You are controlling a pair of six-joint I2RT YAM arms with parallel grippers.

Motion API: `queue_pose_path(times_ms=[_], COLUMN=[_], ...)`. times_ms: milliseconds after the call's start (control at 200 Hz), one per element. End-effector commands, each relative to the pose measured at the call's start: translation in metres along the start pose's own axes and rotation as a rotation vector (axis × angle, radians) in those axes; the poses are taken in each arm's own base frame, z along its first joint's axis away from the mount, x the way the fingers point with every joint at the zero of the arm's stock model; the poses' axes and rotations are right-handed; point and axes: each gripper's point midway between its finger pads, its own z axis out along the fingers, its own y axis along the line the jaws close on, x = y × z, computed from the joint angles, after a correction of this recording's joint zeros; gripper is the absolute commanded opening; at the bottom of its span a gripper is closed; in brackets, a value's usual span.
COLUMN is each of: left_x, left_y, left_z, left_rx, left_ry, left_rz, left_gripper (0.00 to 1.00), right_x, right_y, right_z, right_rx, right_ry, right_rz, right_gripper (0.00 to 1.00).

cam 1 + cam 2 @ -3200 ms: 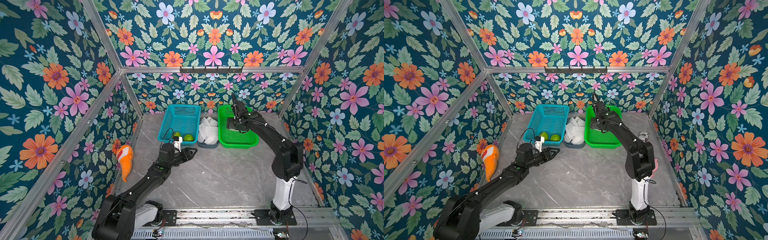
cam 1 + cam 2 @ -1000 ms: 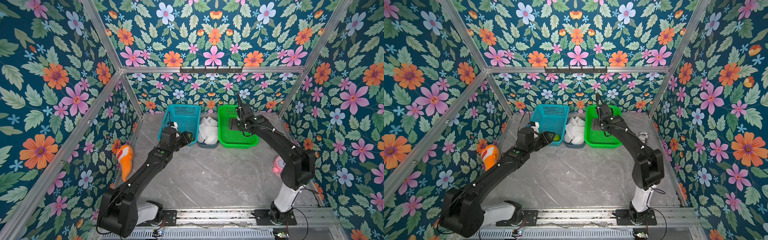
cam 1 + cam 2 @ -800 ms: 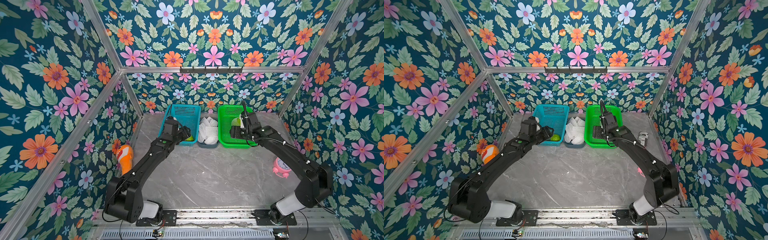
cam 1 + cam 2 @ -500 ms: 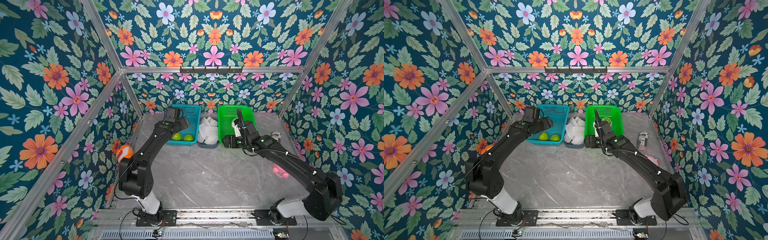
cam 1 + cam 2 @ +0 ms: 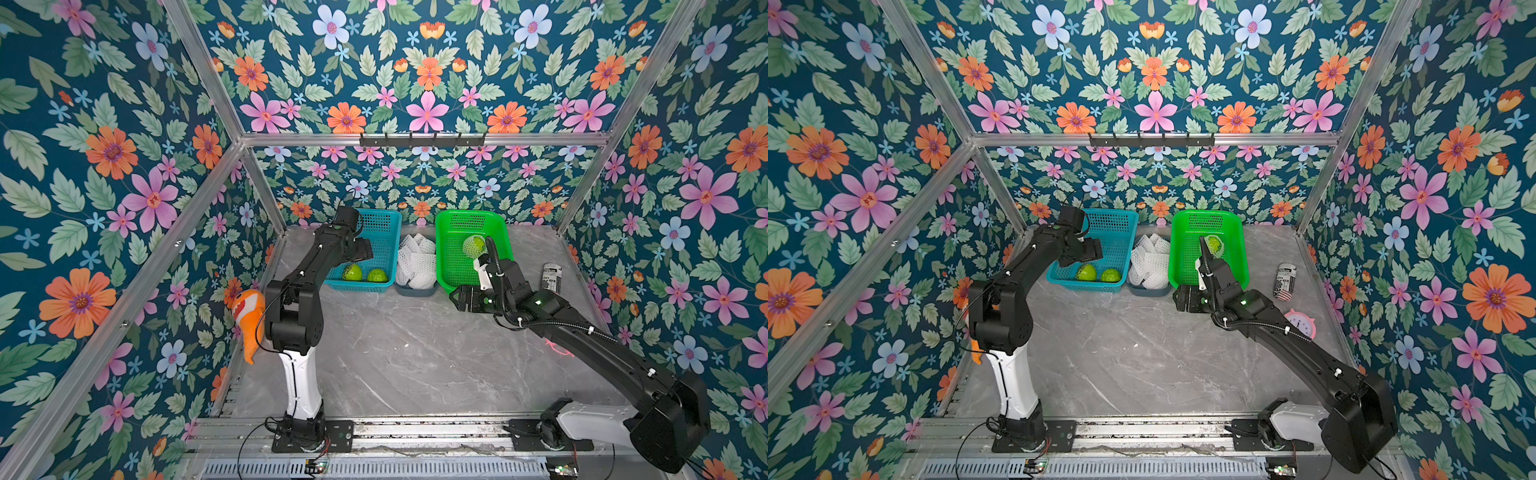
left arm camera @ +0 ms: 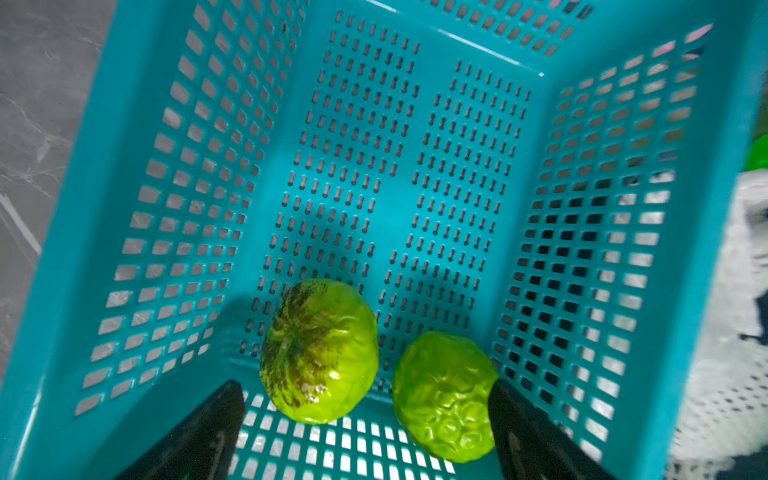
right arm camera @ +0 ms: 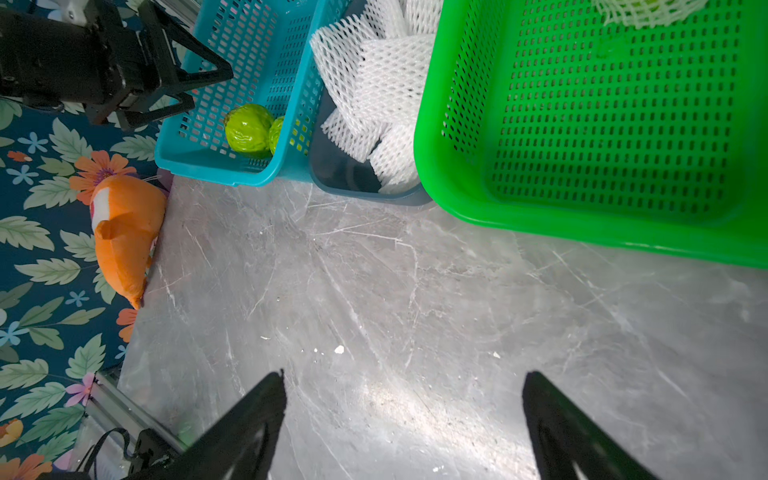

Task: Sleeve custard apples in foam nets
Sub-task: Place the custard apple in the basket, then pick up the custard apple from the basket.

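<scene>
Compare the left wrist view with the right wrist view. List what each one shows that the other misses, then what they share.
Only the left wrist view: the dark speckled patch on one bare custard apple, and most of the blue basket's slotted floor.

Only the right wrist view: the sleeved custard apple in the green basket, the orange plush fish, and the open right gripper.

Both: the blue basket, its two bare custard apples, the white foam nets, the marble table, and the open left gripper.
</scene>
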Motion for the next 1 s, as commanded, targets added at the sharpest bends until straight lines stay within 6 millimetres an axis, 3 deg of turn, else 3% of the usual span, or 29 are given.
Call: queue_pose_path(times_ms=[0,365,480,720,835,995], left_x=[0.005,0.025,0.030,0.029,0.030,0.032], left_y=[0.008,0.015,0.017,0.016,0.016,0.017], left_z=[0.009,0.042,0.052,0.058,0.059,0.057], left_rx=[-0.042,-0.067,-0.072,-0.070,-0.071,-0.072], left_ry=[0.034,0.090,0.108,0.104,0.108,0.115], left_rz=[0.028,0.029,0.027,0.031,0.041,0.044], left_gripper=[0.95,0.93,0.87,0.80,0.71,0.77], right_x=[-0.003,-0.006,-0.008,-0.010,-0.010,-0.010], right_y=[-0.001,0.004,0.006,0.005,0.005,0.006], right_z=[-0.002,-0.003,-0.006,-0.012,-0.012,-0.010], right_rx=[0.000,-0.019,-0.028,-0.023,-0.021,-0.023], right_ry=[-0.027,-0.037,-0.043,-0.060,-0.058,-0.054], right_rz=[0.029,0.037,0.036,0.032,0.034,0.034], right_gripper=[0.89,0.88,0.88,0.87,0.87,0.87])
